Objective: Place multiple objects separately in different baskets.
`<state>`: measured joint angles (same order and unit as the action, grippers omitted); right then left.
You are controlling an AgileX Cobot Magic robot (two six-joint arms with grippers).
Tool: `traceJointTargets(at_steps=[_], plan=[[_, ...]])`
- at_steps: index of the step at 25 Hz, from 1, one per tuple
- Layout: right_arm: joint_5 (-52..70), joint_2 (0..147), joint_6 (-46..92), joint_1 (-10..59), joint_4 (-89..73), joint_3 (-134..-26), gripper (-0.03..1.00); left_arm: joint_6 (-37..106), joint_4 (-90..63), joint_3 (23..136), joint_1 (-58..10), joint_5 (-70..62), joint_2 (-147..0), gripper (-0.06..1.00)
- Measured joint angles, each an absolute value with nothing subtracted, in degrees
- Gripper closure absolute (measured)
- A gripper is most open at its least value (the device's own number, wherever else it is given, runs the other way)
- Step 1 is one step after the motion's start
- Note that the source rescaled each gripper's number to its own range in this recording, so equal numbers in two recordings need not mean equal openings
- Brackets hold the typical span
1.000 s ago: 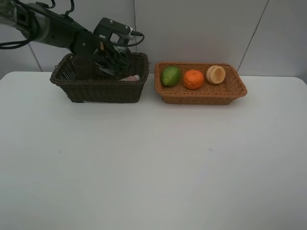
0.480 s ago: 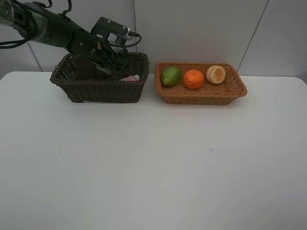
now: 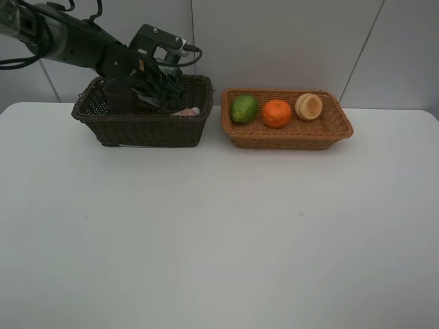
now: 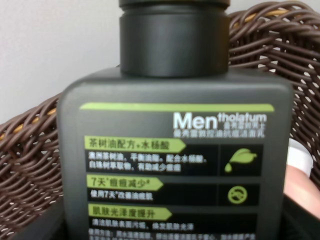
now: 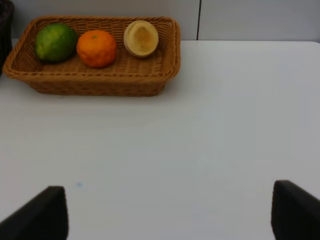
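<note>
My left gripper (image 3: 162, 93) reaches into the dark brown basket (image 3: 140, 127) and is shut on the flat dark-green black-capped bottle (image 4: 172, 150), which fills the left wrist view. The pink white-capped bottle (image 3: 186, 111) lies in the same basket and shows beside the green one (image 4: 301, 167). A dark cup shape (image 3: 120, 97) stands at that basket's left end. The orange-tan basket (image 3: 288, 137) holds the green oval fruit (image 3: 243, 108), the orange (image 3: 277, 113) and a pale peach round fruit (image 3: 309, 106). My right gripper (image 5: 167, 215) is open and empty over the table.
The white table (image 3: 219, 233) stretches in front of both baskets, which stand side by side along its back edge against a grey wall. The right arm does not show in the exterior high view.
My left gripper has barely moved inside the dark brown basket. Nothing else has moved.
</note>
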<state>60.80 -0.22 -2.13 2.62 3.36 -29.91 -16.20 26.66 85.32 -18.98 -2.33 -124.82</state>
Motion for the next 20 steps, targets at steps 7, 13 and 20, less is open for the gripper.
traceJointTargets(at_steps=[7, 13, 20], plan=[[60.8, -0.2, -2.1, 2.6, 3.4, -29.9, 0.15, -16.8, 26.7, 85.3, -19.0, -1.3, -124.8, 0.38], [60.8, -0.2, -2.1, 2.6, 3.4, -29.9, 0.15, -17.0, 26.7, 85.3, -19.0, 0.0, -124.8, 0.22], [60.8, -0.2, -2.1, 2.6, 3.4, -29.9, 0.15, -17.0, 26.7, 85.3, -19.0, 0.0, -124.8, 0.22]])
